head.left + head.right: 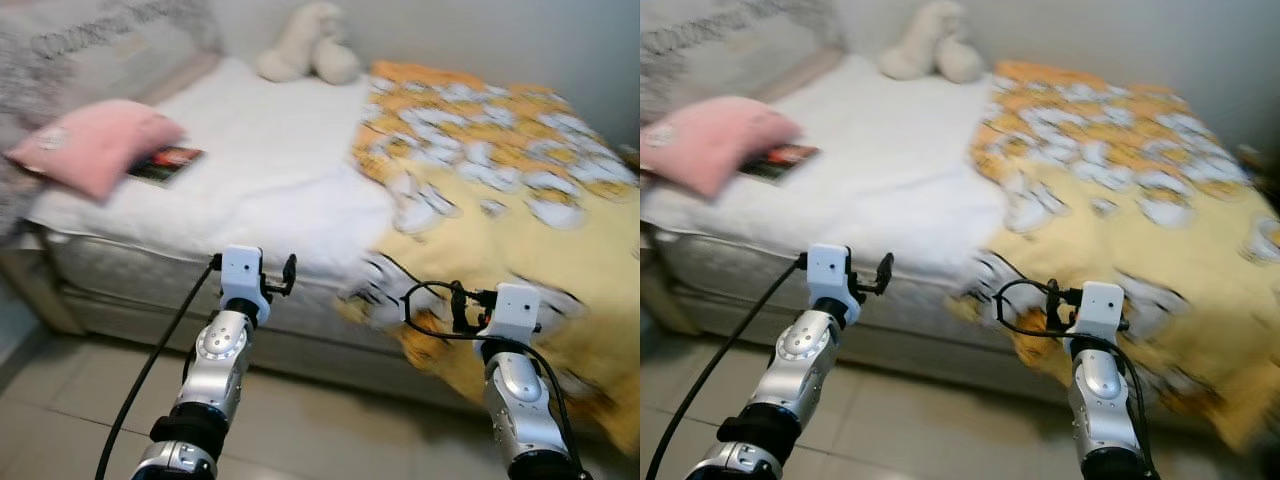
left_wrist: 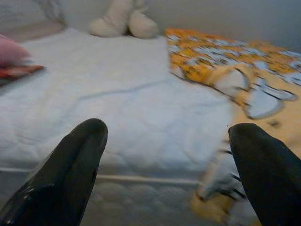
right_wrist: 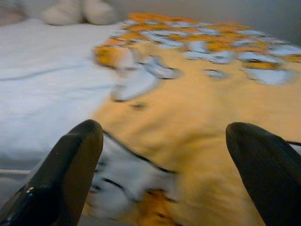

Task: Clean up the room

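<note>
Facing a bed (image 1: 260,180), both arms are raised at its near edge; the left gripper (image 2: 164,160) and right gripper (image 3: 164,165) each have fingers spread wide, empty; a yellow blanket (image 1: 520,220) hangs rumpled off the right half; gripping its drooping edge squarely would likely let it spread evenly.

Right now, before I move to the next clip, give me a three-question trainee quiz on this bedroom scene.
1. True or false: the pink pillow lies on the yellow blanket.
2. What sits at the far edge of the bed? A) stuffed toy B) lamp C) shoe
3. Fill in: both the left pincer and the right pincer are ____.

Key: 1 false, it lies on the white sheet; 2 A; 3 open.
</note>
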Tool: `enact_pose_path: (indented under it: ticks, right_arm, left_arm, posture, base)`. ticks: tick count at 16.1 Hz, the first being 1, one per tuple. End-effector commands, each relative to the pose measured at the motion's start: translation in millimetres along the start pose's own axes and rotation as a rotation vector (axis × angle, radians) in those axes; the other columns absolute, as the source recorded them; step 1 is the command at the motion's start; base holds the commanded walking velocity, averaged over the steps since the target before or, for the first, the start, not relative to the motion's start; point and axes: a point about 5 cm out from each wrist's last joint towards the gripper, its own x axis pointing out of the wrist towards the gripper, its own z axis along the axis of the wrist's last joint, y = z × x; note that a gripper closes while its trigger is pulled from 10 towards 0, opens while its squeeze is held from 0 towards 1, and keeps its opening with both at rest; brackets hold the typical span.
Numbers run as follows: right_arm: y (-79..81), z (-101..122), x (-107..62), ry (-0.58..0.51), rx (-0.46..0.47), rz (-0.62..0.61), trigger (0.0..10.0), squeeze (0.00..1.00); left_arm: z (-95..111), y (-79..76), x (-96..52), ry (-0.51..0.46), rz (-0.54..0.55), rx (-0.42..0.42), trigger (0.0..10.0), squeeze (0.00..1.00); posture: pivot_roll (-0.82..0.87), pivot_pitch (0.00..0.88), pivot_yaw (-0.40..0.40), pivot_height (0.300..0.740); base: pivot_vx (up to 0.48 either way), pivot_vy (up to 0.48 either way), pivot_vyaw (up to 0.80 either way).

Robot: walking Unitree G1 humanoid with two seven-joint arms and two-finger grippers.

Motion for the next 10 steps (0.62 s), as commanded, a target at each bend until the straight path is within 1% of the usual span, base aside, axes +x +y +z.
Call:
enact_pose_path:
  ticks: [1,3,4,8,10]
  right_arm:
    - [12.6,2,-0.3,-0.018,0.007,0.052,10.0,0.00]
    - [17.4,4,1.4,-0.029,-0.043,0.063,10.0,0.00]
    - [17.3,5,1.6,-0.030,-0.044,0.063,10.0,0.00]
    - [7.2,8,4.1,-0.034,-0.043,0.044,10.0,0.00]
    - [5.8,9,4.7,-0.028,-0.057,0.038,10.0,0.00]
  left_arm:
    - [0,-0.8,-1.0,-0.004,-0.019,0.013,10.0,0.00]
    - [0,-5.5,-0.6,-0.008,-0.054,0.027,10.0,0.00]
    - [0,-6.3,-0.8,-0.005,-0.061,0.032,10.0,0.00]
    - [1,-2.9,3.3,0.002,-0.054,0.029,10.0,0.00]
    - [3,-6.4,5.2,-0.005,-0.078,0.036,10.0,0.00]
  posture:
    - [0.13,0.000,0.017,0.740]
    - [0.12,0.000,0.022,0.740]
    - [0.12,0.000,0.021,0.740]
    - [0.10,0.000,0.021,0.740]
    - [0.10,0.000,0.024,0.740]
  base:
    - [0.472,0.000,0.00]
    - [0.472,0.000,0.00]
    - [0.472,0.000,0.00]
    - [0.463,0.000,0.00]
    - [0.463,0.000,0.00]
